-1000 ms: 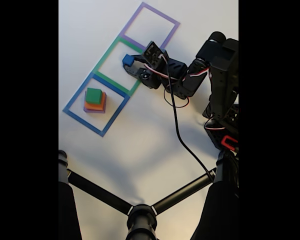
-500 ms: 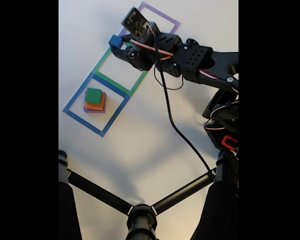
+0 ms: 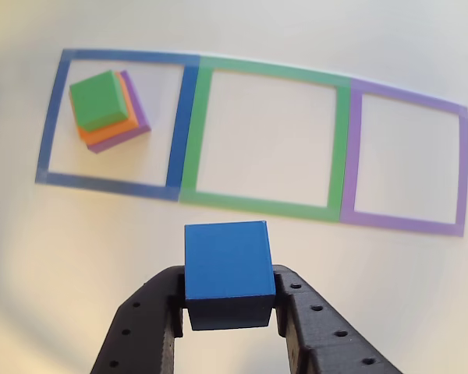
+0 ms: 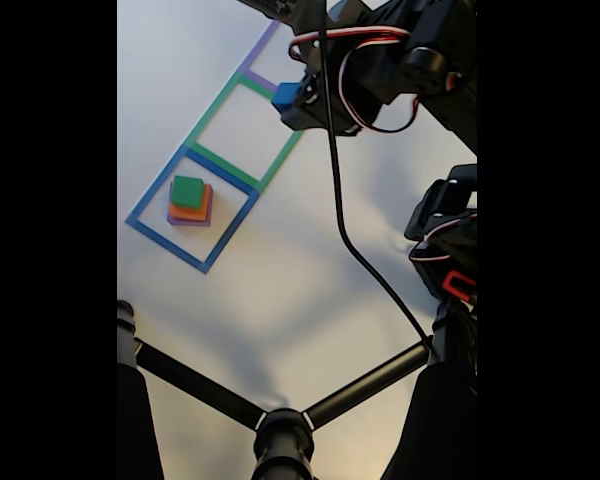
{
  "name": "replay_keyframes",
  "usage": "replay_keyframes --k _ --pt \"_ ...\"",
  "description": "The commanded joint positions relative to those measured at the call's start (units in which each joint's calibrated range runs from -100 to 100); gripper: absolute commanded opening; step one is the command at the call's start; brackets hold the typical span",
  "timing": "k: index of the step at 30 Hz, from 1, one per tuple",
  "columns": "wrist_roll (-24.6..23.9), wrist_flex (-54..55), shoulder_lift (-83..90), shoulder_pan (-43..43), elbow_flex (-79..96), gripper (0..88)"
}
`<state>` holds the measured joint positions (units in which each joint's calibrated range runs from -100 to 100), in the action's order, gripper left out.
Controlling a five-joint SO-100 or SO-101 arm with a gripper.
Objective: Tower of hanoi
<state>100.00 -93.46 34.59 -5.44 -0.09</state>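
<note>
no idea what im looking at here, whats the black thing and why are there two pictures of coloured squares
The black thing is a small robot arm on a white table. It ends in a two-finger hand that grips things.

The two pictures show the same moment. The other view looks out over the hand's fingers, so it seems to ride on the arm. The fixed view looks down at the table from a camera on a stand, with black tripod legs at the bottom.

Three taped square outlines lie in a row on the table: blue, green and purple. Inside the blue outline is a stack of foam blocks: purple at the bottom, orange, then green on top. The green and purple outlines have nothing inside.

The hand is shut on a blue cube, held above the table.
</note>
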Motion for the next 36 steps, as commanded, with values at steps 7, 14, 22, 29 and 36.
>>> replay_keyframes --k 7,14,22,29,36 --pt "0.0 -5.4 3.7 -4.1 -8.5 2.4" --pt "0.0 0.5 7.0 -4.8 0.4 2.5" --pt "0.0 29.2 9.1 -5.7 26.0 2.6" --pt "0.0 54.2 5.3 -8.0 40.5 2.6" --pt "0.0 72.5 2.5 -11.0 50.3 2.6"
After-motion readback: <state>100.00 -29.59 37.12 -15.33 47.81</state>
